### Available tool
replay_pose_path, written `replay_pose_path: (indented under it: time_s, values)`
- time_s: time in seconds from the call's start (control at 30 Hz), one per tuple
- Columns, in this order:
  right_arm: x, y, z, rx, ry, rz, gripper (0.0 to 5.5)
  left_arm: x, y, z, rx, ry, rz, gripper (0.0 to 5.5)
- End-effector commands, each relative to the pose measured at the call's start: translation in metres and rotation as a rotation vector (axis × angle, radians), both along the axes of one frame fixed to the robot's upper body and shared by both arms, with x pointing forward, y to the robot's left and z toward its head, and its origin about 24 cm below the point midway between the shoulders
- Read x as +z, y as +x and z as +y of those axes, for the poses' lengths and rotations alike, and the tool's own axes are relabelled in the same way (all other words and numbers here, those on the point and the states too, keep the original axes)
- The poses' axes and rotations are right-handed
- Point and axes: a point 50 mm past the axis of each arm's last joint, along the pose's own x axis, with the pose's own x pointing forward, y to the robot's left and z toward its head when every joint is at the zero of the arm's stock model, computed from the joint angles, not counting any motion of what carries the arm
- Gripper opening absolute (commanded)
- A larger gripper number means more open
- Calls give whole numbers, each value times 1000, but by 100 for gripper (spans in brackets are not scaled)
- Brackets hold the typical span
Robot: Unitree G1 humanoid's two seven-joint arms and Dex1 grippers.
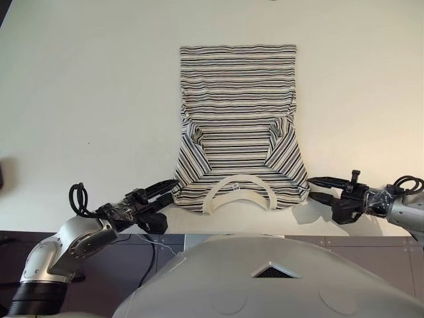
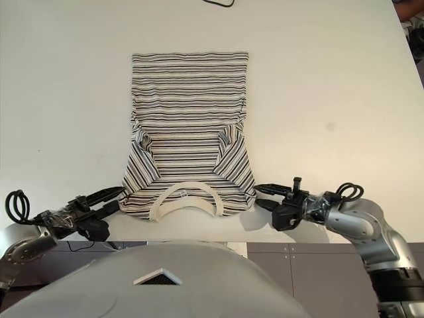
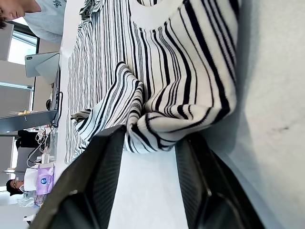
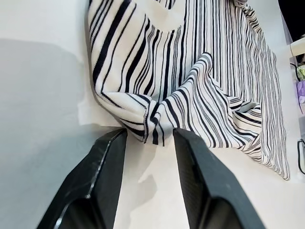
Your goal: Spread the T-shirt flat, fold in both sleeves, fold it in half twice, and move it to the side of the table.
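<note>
The black-and-white striped T-shirt [image 1: 238, 99] lies flat on the white table [image 1: 79, 99], both sleeves folded in over its chest and its cream collar [image 1: 238, 192] towards me. My left gripper [image 1: 171, 188] is open at the shirt's near left shoulder corner. In the left wrist view that corner [image 3: 181, 95] bulges between the tips of the two dark fingers [image 3: 107, 181]. At the near right shoulder corner my right gripper [image 1: 310, 187] is open too. Its wrist view shows the striped edge [image 4: 152, 119] just at the gap between its fingers [image 4: 102, 171].
The table's front edge [image 1: 318, 233] runs just below both grippers, with dark floor beyond it. Wide bare tabletop lies left and right of the shirt. A black cable [image 2: 218, 2] lies on the table well beyond the shirt.
</note>
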Motion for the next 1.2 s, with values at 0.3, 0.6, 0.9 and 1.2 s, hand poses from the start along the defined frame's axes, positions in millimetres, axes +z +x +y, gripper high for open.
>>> replay_pose_path:
  time_s: [0.3,0.6,0.9,1.2]
  values:
    - [-7,7,8,55,-24,-13,146,-8,-1,-3,-47,26,118,55]
    - [-3,7,4,69,-42,34,13,-2,6,-6,-24,-33,128,10]
    - [52,8,-6,18,-17,284,13,45,7,-8,-2,-169,319,10]
    - [146,6,-13,-82,42,625,13,118,-7,-18,107,-416,591,10]
